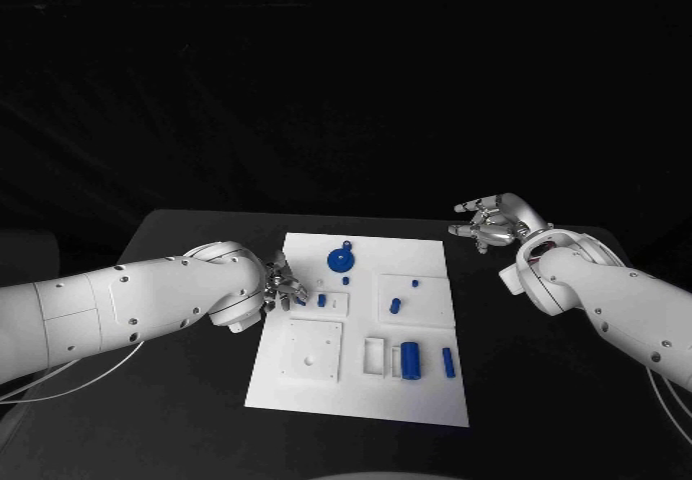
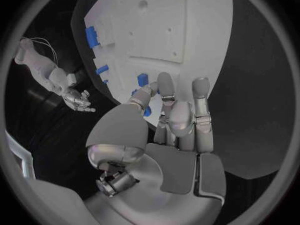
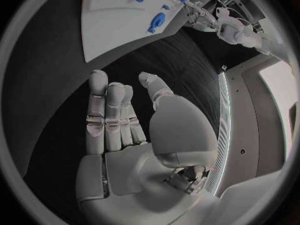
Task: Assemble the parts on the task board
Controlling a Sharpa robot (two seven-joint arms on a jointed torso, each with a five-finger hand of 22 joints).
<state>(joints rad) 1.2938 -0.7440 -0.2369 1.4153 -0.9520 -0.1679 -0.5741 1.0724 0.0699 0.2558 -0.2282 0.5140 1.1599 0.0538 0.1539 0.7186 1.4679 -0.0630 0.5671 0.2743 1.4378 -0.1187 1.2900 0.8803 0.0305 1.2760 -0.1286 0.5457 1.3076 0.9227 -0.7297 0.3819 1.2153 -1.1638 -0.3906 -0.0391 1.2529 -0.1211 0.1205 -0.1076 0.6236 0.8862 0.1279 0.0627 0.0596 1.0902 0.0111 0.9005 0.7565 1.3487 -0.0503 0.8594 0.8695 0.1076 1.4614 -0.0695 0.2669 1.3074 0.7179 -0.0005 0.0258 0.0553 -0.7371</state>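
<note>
Watching my left hand (image 1: 283, 288) first: it sits at the left edge of the white board (image 1: 433, 400), fingers reaching over a small raised block (image 1: 326, 301) that carries a short blue peg (image 1: 322, 299). From the wrist camera the fingers (image 2: 167, 92) lie stretched over the board's rim with a blue piece (image 2: 145, 111) close under the thumb, but I cannot tell whether it is pinched or merely touched. I read this hand as working that peg, since it is the only one over the parts.

My right hand (image 1: 495, 222) is off the board, above the bare tabletop (image 1: 541, 380) near the far right corner, released and carrying nothing, its fingers (image 3: 107, 110) straight and together, the thumb apart. I judge it parked there to keep out of the left hand's way.

Further out, the parts lie spread over the board: a round blue disc (image 1: 340, 260) near the far edge, two small blue pieces (image 1: 394, 305) on a block right of centre, a thick blue cylinder (image 1: 411, 360) beside a slotted white holder (image 1: 375, 357), and a thin blue pin (image 1: 449, 362) to its right. A plain square plate (image 1: 312, 350) sits near the left. With most pieces lying loose, the assembly looks barely begun to me.
</note>
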